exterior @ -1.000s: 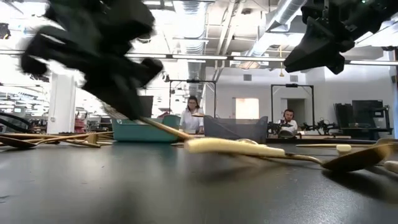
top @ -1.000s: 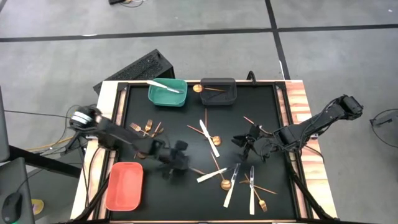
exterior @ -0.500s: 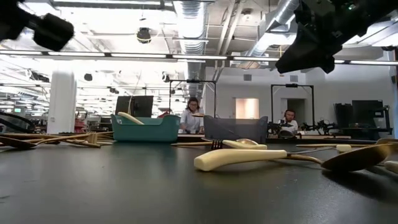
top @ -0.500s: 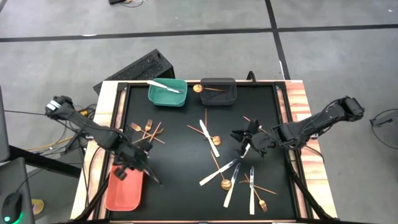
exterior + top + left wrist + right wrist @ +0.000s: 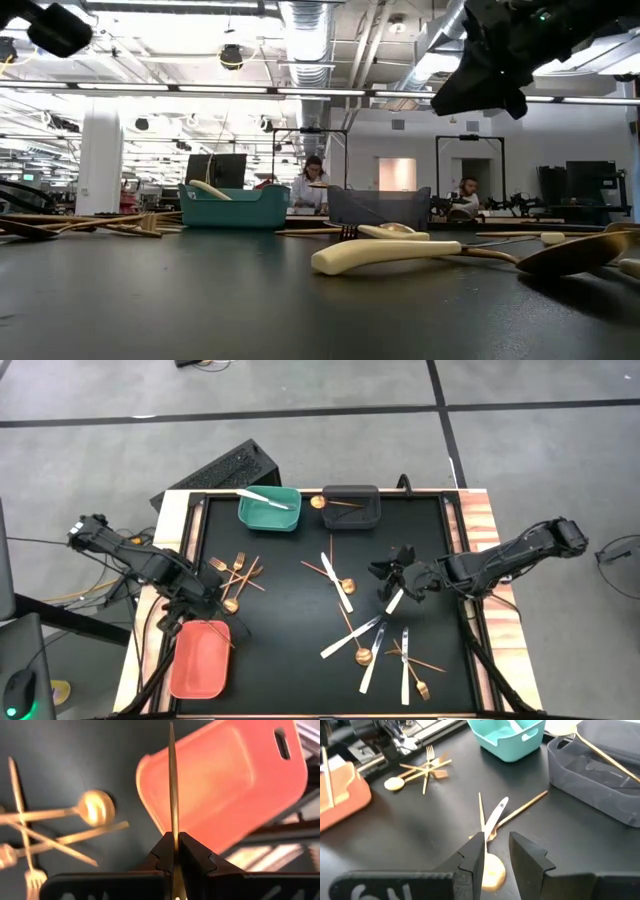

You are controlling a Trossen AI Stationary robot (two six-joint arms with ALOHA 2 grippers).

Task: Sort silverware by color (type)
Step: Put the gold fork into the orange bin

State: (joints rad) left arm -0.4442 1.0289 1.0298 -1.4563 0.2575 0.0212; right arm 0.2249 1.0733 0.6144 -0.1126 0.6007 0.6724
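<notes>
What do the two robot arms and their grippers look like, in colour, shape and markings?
Both arms are dark, slender and jointed. The left gripper has two black fingers with notched inner edges on a black bar. The right gripper has two black, angular fingers that narrow to the tips, on a black bar bearing pale marks, unreadable here.

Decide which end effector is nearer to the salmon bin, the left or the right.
Left. The left end effector, shut on a thin gold utensil, hangs at the salmon bin's far edge. The right end effector is across the table, above the scattered silverware.
</notes>
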